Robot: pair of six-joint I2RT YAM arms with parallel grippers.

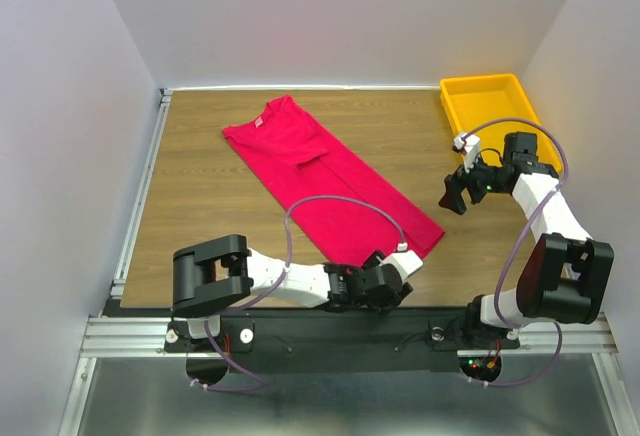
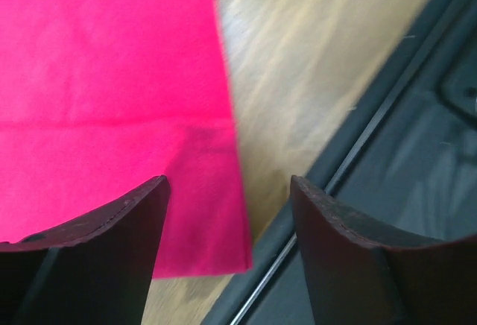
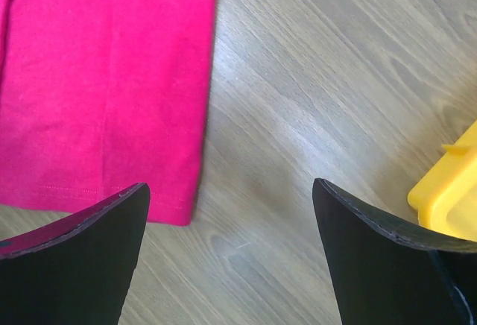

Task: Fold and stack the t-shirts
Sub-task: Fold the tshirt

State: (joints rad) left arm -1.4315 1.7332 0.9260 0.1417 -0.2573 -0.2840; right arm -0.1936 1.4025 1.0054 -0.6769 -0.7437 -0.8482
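The crimson-red cotton t-shirt [image 1: 330, 181] lay folded narrow on the brown wooden table [image 1: 200, 206] — left gripper [image 2: 227, 183] spread above its hem corner, right gripper [image 3: 231, 187] spread nearby.

Two dark fingers [image 2: 97, 258] stand well apart, holding nothing. Between them the shirt [image 2: 112, 79] shows its hemmed corner, lying flat on the wooden counter [image 2: 313, 64]. The right finger hangs over the counter's edge and a black rail [image 2: 417, 139].

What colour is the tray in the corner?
Yellow; the tray shows best from the top camera.
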